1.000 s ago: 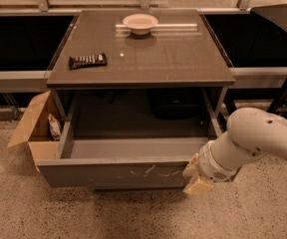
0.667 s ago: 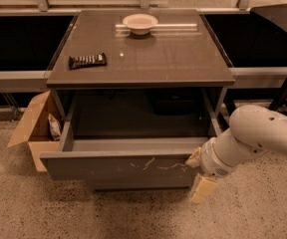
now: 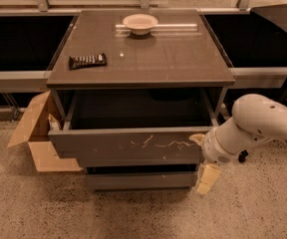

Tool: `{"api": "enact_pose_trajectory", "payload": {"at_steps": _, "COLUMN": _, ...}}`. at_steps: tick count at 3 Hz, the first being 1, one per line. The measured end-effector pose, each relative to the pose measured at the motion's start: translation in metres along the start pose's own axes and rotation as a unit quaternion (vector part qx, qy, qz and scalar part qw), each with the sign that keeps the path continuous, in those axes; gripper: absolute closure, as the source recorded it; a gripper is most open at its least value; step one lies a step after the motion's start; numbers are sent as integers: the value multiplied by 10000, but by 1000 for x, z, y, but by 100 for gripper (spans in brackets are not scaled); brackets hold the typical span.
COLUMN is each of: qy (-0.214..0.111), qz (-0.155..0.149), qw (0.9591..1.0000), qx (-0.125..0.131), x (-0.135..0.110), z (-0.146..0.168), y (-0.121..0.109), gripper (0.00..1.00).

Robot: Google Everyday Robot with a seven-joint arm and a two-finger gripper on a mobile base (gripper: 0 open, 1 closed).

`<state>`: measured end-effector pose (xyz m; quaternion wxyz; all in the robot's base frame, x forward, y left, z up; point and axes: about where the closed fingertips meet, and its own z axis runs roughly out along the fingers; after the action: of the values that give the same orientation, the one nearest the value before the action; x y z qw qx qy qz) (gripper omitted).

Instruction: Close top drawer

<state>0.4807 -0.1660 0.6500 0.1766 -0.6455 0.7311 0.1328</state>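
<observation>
Clearly pulled out from its cabinet, the top drawer [image 3: 128, 146] is a wide, shallow, dark-grey box as wide as the cabinet. Its flat front has no handle and carries pale squiggly scratches toward the right, and its dark interior shows under the overhanging tabletop [image 3: 183, 59]. Below it sits a plain, unscratched grey drawer front [image 3: 138, 181].

The tabletop is a smooth, slightly glossy grey-brown slab. On it, a pale, round, shallow bowl [image 3: 140, 22] stands near the far edge and a dark, ribbed rectangular object [image 3: 87, 60] lies at the left.

At the drawer's right front corner, the tool [image 3: 201, 163] ends a rounded, matte white arm [image 3: 263, 121]. Its cream fingers [image 3: 208, 178] are spread wide: one is at the front's top corner, the other hangs lower beside the cabinet.

An open brown cardboard box [image 3: 34, 133] rests on the speckled stone floor [image 3: 133, 215], left of the cabinet.
</observation>
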Motion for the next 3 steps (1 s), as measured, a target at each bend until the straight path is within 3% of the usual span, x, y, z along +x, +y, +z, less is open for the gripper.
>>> {"api": "enact_pose_trajectory", "payload": {"at_steps": 1, "qy": -108, "qz": -92, "qw": 9999, "qx": -48, "x": 7, "z": 1, "y": -16, "gripper": 27}}
{"api": "enact_pose_trajectory", "payload": {"at_steps": 3, "qy": -173, "qz": -345, "qw": 9992, "qx": 132, "x": 20, "z": -14, "y": -79, "gripper": 81}}
